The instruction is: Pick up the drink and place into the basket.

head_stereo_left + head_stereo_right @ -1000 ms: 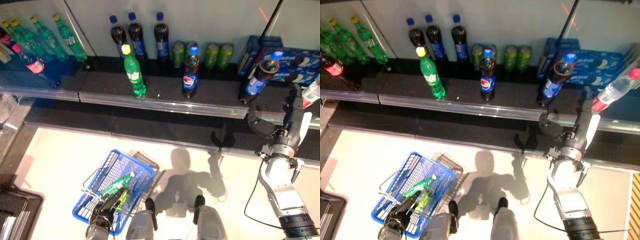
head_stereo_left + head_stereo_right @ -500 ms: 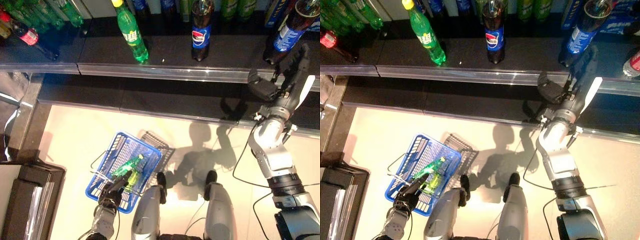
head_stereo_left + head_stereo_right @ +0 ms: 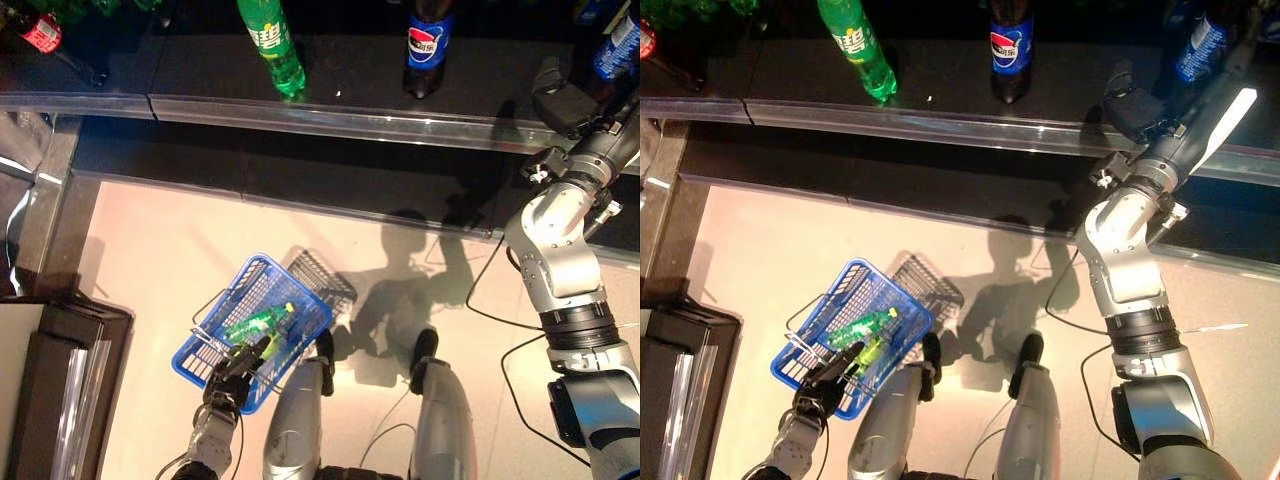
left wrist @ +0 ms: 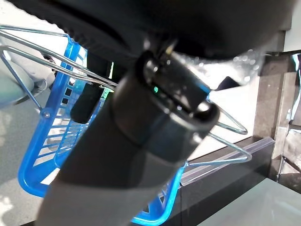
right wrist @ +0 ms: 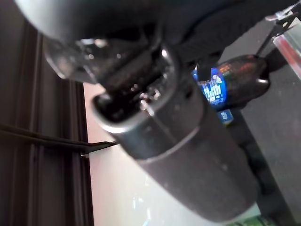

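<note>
The blue basket (image 3: 238,300) hangs low at the left above the floor, with a green bottle (image 3: 258,322) lying in it. My left hand (image 3: 234,366) is shut on its wire handles (image 4: 228,126); the basket also shows in the left wrist view (image 4: 33,181). My right hand (image 3: 566,102) is raised at the front edge of the dark shelf (image 3: 330,110), right beside a dark cola bottle with a blue label (image 3: 618,48). Its fingers look straight and its black thumb (image 3: 1230,108) stands apart. The same bottle shows past the thumb in the right wrist view (image 5: 225,85).
On the shelf stand a green bottle (image 3: 272,48), another dark cola bottle (image 3: 428,45) and a red-labelled bottle (image 3: 40,30) at the far left. A lower dark ledge (image 3: 300,165) runs under the shelf. A dark cabinet (image 3: 50,390) stands at the left on the pale floor.
The camera has tilted down, so the shelf sits higher in the picture. My right hand has closed in on the blue-labelled cola bottle. The basket hangs as before.
</note>
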Robot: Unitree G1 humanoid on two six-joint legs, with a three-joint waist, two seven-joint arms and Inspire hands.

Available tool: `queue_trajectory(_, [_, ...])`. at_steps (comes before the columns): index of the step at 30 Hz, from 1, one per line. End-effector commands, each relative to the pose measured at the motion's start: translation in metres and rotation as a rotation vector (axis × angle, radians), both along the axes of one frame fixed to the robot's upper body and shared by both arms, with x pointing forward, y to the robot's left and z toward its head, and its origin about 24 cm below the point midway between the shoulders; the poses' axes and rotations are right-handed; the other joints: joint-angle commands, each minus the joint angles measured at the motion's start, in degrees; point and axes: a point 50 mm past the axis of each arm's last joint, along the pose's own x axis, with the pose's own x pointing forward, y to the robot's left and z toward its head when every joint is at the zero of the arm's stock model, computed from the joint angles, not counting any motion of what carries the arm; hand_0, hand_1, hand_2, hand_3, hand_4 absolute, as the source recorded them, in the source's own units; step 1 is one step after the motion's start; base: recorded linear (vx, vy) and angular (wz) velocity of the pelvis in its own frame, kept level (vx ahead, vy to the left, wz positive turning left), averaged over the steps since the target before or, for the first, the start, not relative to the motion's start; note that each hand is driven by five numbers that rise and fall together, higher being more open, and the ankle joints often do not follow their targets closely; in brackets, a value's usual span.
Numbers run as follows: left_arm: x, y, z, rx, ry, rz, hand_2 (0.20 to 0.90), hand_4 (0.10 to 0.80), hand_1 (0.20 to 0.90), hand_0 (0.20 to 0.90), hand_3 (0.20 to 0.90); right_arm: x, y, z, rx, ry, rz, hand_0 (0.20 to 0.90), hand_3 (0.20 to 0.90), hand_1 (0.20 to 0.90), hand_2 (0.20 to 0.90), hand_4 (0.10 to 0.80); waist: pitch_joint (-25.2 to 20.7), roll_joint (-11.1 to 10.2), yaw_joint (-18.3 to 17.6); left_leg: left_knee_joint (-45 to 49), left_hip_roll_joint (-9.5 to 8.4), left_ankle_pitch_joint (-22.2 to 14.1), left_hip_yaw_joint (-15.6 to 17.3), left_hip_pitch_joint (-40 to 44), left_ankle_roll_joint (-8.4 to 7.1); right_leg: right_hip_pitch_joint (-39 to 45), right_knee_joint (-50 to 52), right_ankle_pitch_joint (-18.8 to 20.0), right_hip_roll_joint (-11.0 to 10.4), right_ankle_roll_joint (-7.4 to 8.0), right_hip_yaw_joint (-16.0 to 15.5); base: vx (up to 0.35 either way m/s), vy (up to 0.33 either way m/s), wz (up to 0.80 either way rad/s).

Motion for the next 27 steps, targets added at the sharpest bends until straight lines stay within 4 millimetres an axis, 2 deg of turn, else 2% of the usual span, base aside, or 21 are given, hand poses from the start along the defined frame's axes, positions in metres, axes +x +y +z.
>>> queue_trajectory(1, [-0.003, -0.006, 0.014, -0.003, -0.156, -0.091, 0.300, 0.100, 0.300, 0.300, 0.200, -0.028, -0.004, 0.084, -0.071, -0.320, -0.031, 0.900, 0.900, 0.900, 0.900, 0.800, -0.21, 0.10, -0.84, 1.61, -0.36, 11.39, -4.01, -3.46, 0.19, 4.12, -3.54, 1.54, -0.06, -1.97, -0.47, 0.035, -0.015, -0.01])
queue_trajectory(10, [0.003, -0.009, 0.019, -0.009, -0.172, -0.119, 0.300, 0.100, 0.300, 0.300, 0.200, -0.027, -0.008, 0.102, -0.005, -0.343, -0.076, 0.900, 0.900, 0.900, 0.900, 0.800, -0.21, 0.73, -0.48, 1.56, -0.78, 11.00, -3.54, -4.80, 0.57, 1.88, -3.10, 1.73, -0.59, -2.07, -0.19, 0.005, 0.001, -0.05])
queue_trajectory(19, [0.002, -0.007, 0.020, -0.009, -0.170, -0.125, 0.300, 0.100, 0.300, 0.300, 0.200, -0.031, -0.023, 0.106, 0.019, -0.337, -0.181, 0.900, 0.900, 0.900, 0.900, 0.800, -0.21, 1.18, -0.79, 1.10, -1.28, 9.41, -2.62, -4.66, 1.11, 0.44, -2.60, 1.54, -1.05, -1.90, 0.62, 0.000, 0.001, -0.01])
queue_trajectory(27, [0.004, -0.007, 0.023, -0.024, -0.188, -0.128, 0.300, 0.100, 0.300, 0.300, 0.200, -0.034, -0.024, 0.112, -0.013, -0.328, -0.181, 0.900, 0.900, 0.900, 0.900, 0.800, -0.21, 1.67, -1.40, 1.13, -1.47, 9.20, -2.13, -4.63, 1.27, -0.62, -2.06, 1.45, -1.06, -2.01, 1.53, 0.010, -0.001, -0.07])
